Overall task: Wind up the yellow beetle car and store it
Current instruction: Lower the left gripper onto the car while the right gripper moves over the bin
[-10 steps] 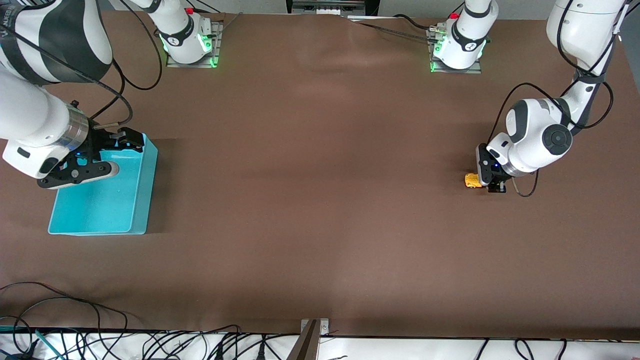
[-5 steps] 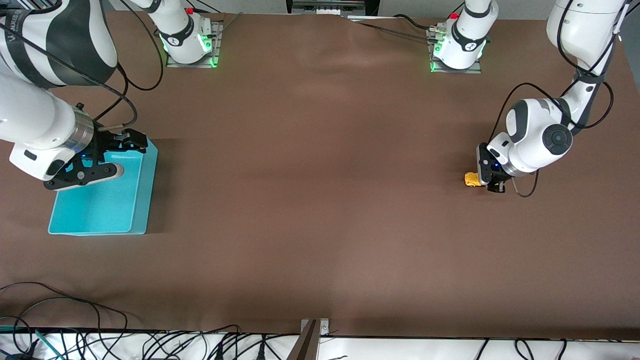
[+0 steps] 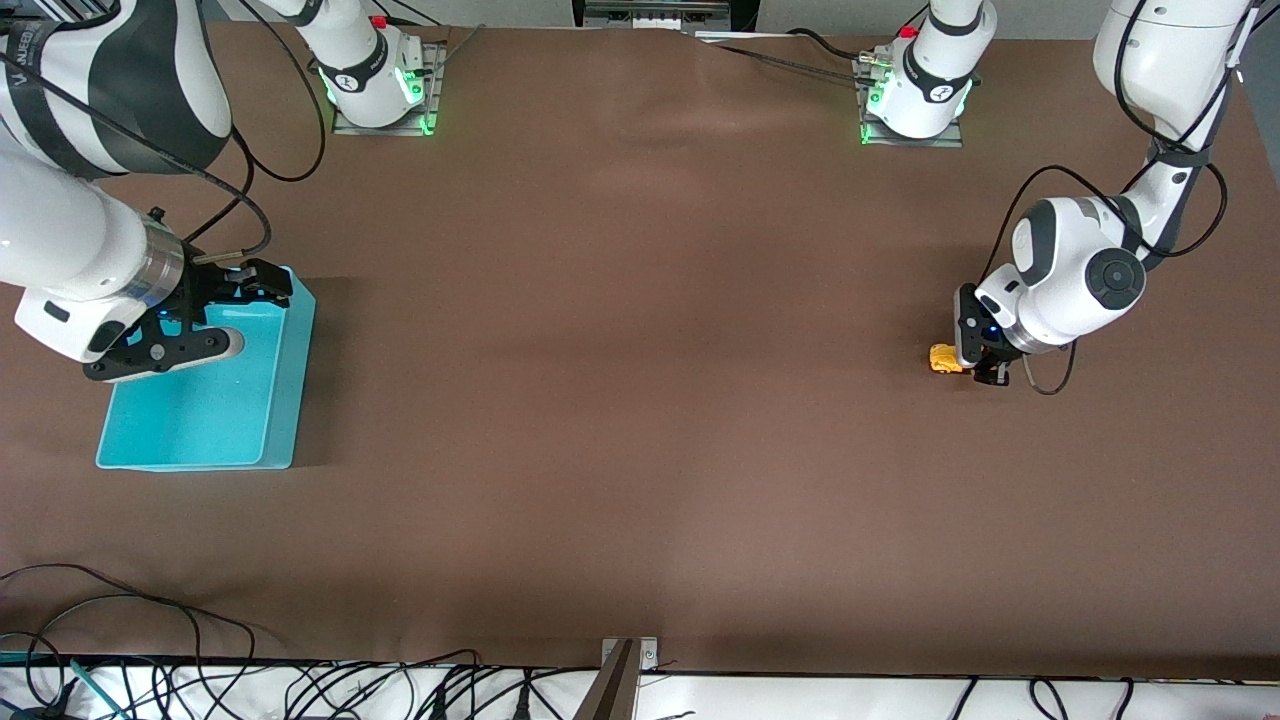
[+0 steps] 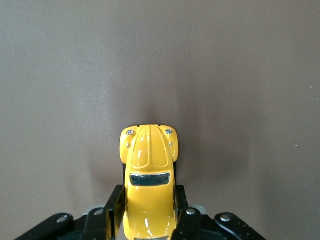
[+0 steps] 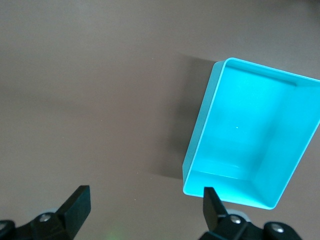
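Toward the left arm's end of the brown table (image 3: 640,400): the yellow beetle car (image 3: 941,359), wheels apparently on the surface, clamped at its rear half between the fingers (image 4: 114,204) of the left gripper (image 3: 975,362), bonnet and headlights poking out past the fingertips. Toward the right arm's end: the turquoise bin (image 3: 285,370), nothing visible inside, well apart from the car. Above the bin's end nearer the robot bases: the right gripper (image 3: 205,315), waiting, fingers (image 5: 77,204) spread wide and holding nothing. Along the table edge nearest the camera: a tangle of black cables (image 3: 150,640).
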